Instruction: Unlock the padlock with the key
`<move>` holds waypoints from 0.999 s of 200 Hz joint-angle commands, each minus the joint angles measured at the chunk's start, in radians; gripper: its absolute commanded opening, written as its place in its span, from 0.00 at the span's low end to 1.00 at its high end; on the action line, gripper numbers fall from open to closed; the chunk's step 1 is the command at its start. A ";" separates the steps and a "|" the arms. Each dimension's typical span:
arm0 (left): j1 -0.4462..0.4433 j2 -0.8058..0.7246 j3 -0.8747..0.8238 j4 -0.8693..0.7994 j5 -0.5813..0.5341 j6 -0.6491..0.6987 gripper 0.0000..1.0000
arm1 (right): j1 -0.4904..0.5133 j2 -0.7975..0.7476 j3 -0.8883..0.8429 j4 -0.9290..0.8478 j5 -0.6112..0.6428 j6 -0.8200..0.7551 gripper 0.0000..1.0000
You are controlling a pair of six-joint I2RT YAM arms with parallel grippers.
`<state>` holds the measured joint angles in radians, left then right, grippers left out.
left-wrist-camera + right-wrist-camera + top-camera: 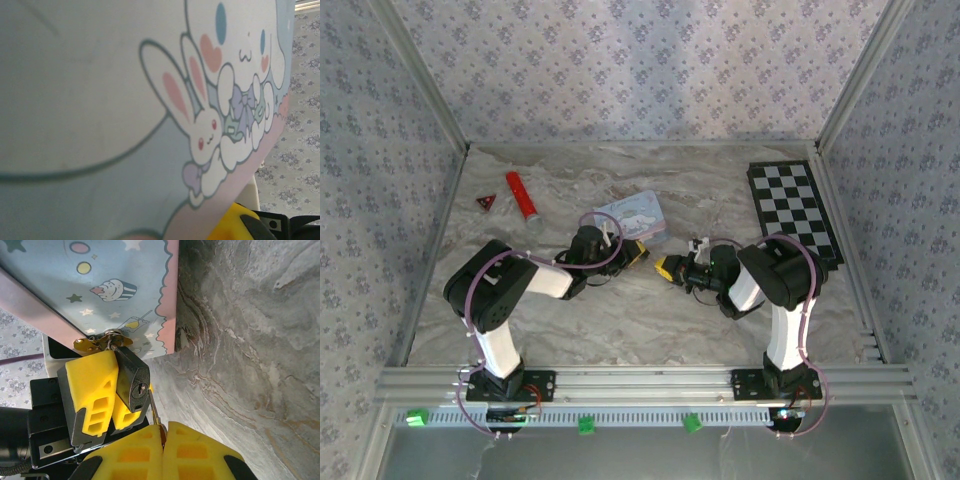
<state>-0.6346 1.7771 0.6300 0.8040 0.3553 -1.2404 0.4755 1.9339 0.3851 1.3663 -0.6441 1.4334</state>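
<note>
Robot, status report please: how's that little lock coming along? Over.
Left gripper shut on the padlock. Right gripper shut on the key, tip at keyhole, not clearly in. Padlock hangs from clasp on the tin, close behind.

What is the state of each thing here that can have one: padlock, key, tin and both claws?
padlock: looks locked, shackle through the tin's hasp.
key: not inserted, tip beside the keyhole.
cartoon tin: closed, secured by the padlock.
left claw: shut on the padlock.
right claw: shut on the key.
</note>
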 commanded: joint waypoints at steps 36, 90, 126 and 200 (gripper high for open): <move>0.005 0.002 0.020 0.049 0.041 -0.032 0.09 | -0.007 -0.009 -0.002 0.027 -0.011 -0.001 0.00; 0.006 0.007 0.020 0.049 0.042 -0.034 0.09 | -0.009 -0.020 -0.009 0.028 -0.006 -0.005 0.00; 0.006 0.010 0.020 0.052 0.042 -0.033 0.09 | -0.008 -0.030 -0.008 0.028 -0.005 -0.002 0.00; 0.007 0.013 0.012 0.074 0.049 -0.042 0.09 | -0.005 -0.015 0.006 0.027 -0.003 -0.006 0.00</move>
<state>-0.6346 1.7771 0.6300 0.8116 0.3561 -1.2572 0.4725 1.9221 0.3824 1.3674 -0.6437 1.4330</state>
